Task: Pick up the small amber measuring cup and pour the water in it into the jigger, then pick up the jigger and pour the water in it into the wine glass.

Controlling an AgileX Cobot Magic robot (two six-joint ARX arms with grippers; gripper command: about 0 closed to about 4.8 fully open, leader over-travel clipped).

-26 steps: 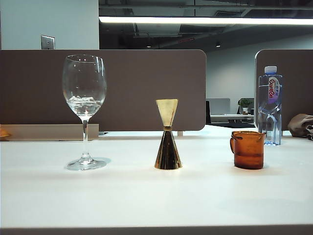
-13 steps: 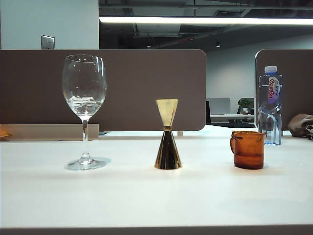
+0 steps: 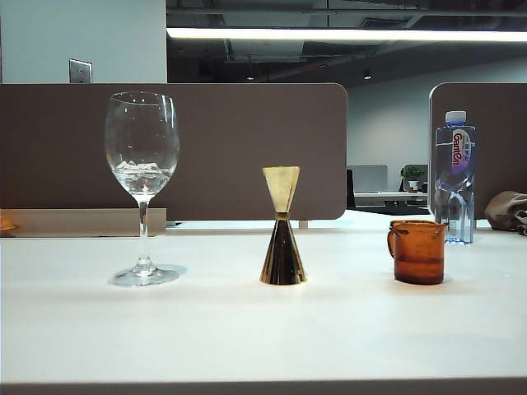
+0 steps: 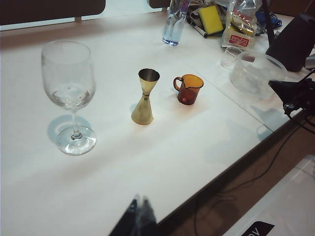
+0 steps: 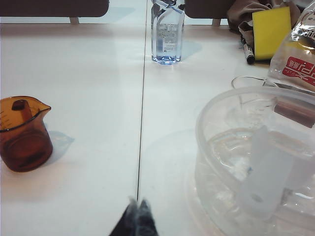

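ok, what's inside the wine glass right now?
A little clear water pools low in the wine glass bowl; clear ice-like chunks are visible in it. Both grippers stay off it: left fingers and right fingers shut, empty.

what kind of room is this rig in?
Probably an open-plan office or lab: a white desk backed by a brown partition panel, exposed ceiling with a strip light, and another desk with a monitor behind.
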